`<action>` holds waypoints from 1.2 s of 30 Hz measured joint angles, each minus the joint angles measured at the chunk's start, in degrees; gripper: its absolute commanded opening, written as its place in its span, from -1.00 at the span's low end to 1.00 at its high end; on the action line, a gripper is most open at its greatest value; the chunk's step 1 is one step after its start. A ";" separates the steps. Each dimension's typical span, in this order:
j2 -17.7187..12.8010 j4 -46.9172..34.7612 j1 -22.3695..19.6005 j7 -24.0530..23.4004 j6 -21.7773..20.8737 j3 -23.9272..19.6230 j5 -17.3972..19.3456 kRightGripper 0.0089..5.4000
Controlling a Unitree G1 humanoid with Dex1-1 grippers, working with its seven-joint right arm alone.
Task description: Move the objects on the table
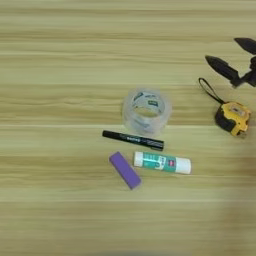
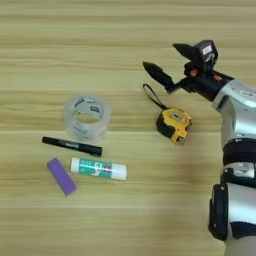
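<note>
Right eye view showed the objects gathered on the table (image 2: 125, 30), a light-brown wooden surface with horizontal grain that filled the frame. The clear tape roll (image 2: 87, 118) lay flat at centre left. Just below it, the black marker (image 2: 71, 146) lay nearly horizontal, close to the roll but apart from it. Below the marker rested the white-green glue stick (image 2: 98, 168), also nearly horizontal, and to its lower left the purple eraser block (image 2: 61, 176) sat at a slant, near the stick's end without touching. Well to the right of the roll, the yellow tape measure (image 2: 174, 124) sat near mid-frame, its black strap (image 2: 152, 96) looping up and to the left.

Above the strap, in the upper right, hovered the right gripper (image 2: 166, 60), its two black fingers spread wide apart and pointing left, holding nothing. The lower fingertip sat just above the strap's loop. Behind it, the silver forearm (image 2: 239, 107) ran down the right edge of the frame.
</note>
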 measured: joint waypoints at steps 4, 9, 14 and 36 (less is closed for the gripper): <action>-0.72 5.20 -1.30 -0.93 -3.85 0.33 -2.02 0.99; -2.18 10.84 -2.22 -2.33 -7.21 1.15 -4.14 0.99; -3.00 15.75 -2.72 -4.88 -9.63 2.27 -7.25 0.99; -6.39 27.68 -5.25 -25.50 -7.65 6.01 -16.79 0.99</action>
